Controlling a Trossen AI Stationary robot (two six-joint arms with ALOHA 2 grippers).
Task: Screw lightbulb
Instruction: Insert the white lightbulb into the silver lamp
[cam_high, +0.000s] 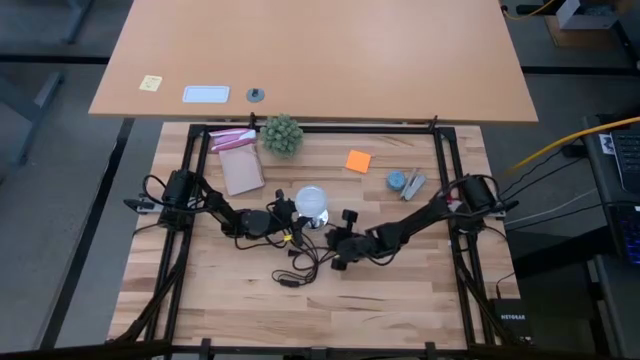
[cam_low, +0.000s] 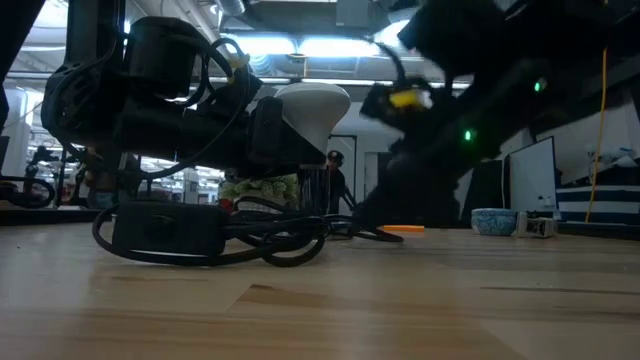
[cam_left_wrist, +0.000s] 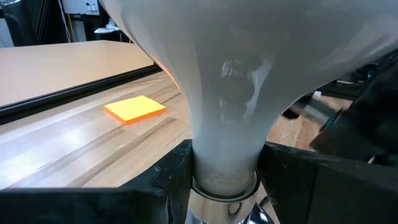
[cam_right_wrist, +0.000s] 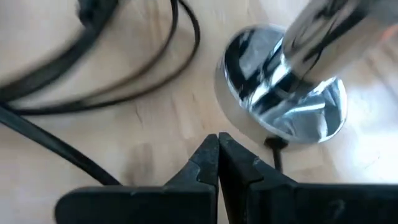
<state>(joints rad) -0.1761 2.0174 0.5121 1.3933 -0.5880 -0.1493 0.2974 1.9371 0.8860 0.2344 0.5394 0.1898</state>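
While the left pincer (cam_left_wrist: 224, 180) grips the lightbulb (cam_left_wrist: 230, 93), the right wrist view shows the socket (cam_right_wrist: 280, 93).

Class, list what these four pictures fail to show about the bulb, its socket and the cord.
- High view: the socket is partly hidden under the bulb and left gripper.
- Left wrist view: the bulb's top is cut off by the edge; the screw end is not fully in view.
- Right wrist view: the socket is blurred; whether threads engage is unclear.
- Low view: the cord end is too dark.

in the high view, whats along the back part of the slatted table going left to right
pink-topped packet → spiky green ball plant → orange sticky note pad → small blue bowl → silvery clip-like item
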